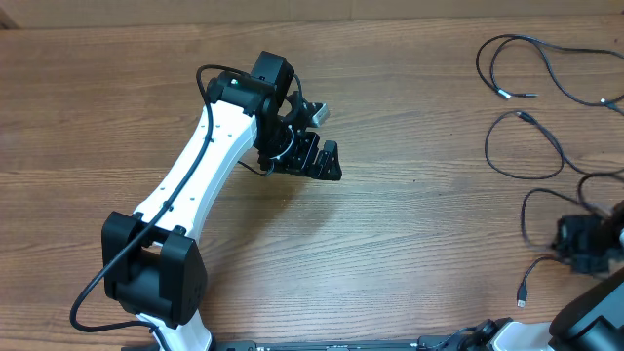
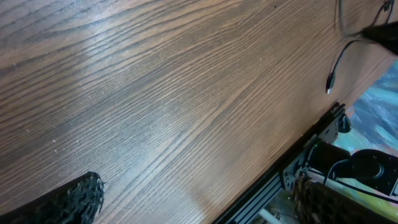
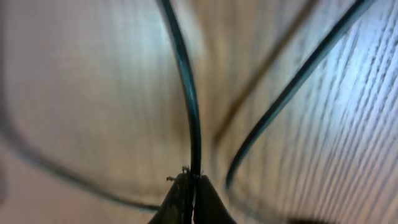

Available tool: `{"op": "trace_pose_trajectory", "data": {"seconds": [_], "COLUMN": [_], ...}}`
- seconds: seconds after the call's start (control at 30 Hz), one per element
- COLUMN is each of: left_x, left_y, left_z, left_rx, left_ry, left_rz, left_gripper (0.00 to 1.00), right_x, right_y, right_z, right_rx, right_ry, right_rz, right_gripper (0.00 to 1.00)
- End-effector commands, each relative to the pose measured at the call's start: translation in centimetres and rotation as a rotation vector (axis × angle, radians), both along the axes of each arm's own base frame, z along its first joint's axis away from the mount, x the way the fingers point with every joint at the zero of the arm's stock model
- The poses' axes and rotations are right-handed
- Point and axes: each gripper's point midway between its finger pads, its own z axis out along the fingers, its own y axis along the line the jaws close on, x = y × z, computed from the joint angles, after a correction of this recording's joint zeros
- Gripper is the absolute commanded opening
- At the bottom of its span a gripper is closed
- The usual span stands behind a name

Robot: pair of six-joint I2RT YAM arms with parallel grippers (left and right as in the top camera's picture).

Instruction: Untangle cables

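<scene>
Wood-grain table (image 1: 409, 244), black cables (image 1: 562, 154) along right edge.

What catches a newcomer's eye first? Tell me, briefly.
The white left arm slants across the table, the left end effector open over bare wood. Thin black cables loop at the right edge. The right end effector is shut on one cable.

Brown wood-grain worktop (image 1: 419, 244) (soft glare across it); a black rail (image 2: 267, 186) edges it at five o'clock, perhaps bluish floor (image 2: 380, 102) beyond.
</scene>
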Motion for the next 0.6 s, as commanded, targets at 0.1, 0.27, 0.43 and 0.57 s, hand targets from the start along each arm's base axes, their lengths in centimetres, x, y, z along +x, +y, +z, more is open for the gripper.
{"op": "trace_pose_trajectory", "data": {"seconds": [0.1, 0.27, 0.43, 0.57], "left_x": [0.0, 0.1, 0.8, 1.8], "left_y": [-0.4, -0.4, -0.4, -0.3], "left_z": [0.3, 0.3, 0.6, 2.0], "left_rx": [-0.008, -0.009, -0.018, -0.042], "left_ry": [-0.018, -0.02, -0.018, -0.05], "left_rz": [-0.021, -0.021, 0.039, 0.107], "left_gripper": [0.99, 1.0, 1.0, 1.0], "right_x": [4.4, 5.0, 6.6, 5.6], "right_y": [-1.1, 0.5, 4.7, 7.3], "right_z": [8.4, 12.5, 16.5, 18.2], "right_rx": [-0.001, 0.049, 0.131, 0.1], "right_ry": [-0.185, -0.257, -0.505, -0.521], "right_rz": [0.155, 0.28, 0.506, 0.619], "right_gripper": [0.1, 0.14, 0.36, 0.57]}}
